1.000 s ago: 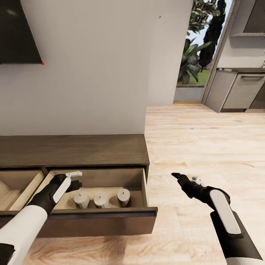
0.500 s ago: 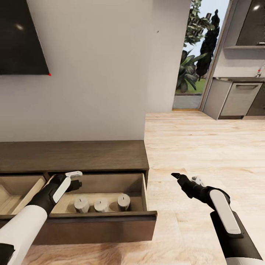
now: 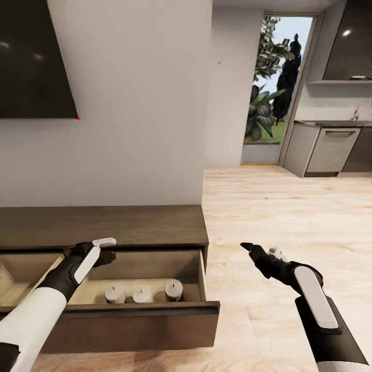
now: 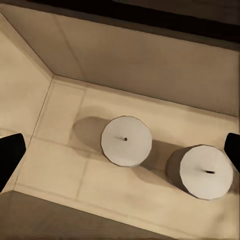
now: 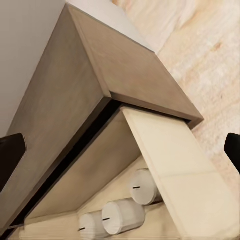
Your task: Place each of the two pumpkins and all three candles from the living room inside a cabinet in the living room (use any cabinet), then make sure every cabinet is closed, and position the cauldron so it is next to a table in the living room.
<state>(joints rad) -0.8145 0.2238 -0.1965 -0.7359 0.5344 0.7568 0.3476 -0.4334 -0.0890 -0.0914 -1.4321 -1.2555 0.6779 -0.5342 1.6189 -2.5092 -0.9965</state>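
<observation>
All three candles [image 3: 143, 293] sit in the cabinet's [image 3: 103, 226] open right drawer [image 3: 134, 320] — left gripper [image 3: 105, 247] and right gripper [image 3: 247, 247] spread, empty — pumpkins, closing, cauldron left.

Dark TV [image 3: 33, 62] on wall; kitchen dishwasher [image 3: 329, 150].

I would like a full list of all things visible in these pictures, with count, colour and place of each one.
candles: three, grey-beige, upright in a row inside the open right drawer
cabinet: one, dark brown, low against the wall, both drawers pulled open
screen: one, black, on the wall above the cabinet
floor: light wood
doorway: one, green plants outside
kitchen units: grey, far right
left gripper: black and white, open above the right drawer
right gripper: black, open over the floor
</observation>
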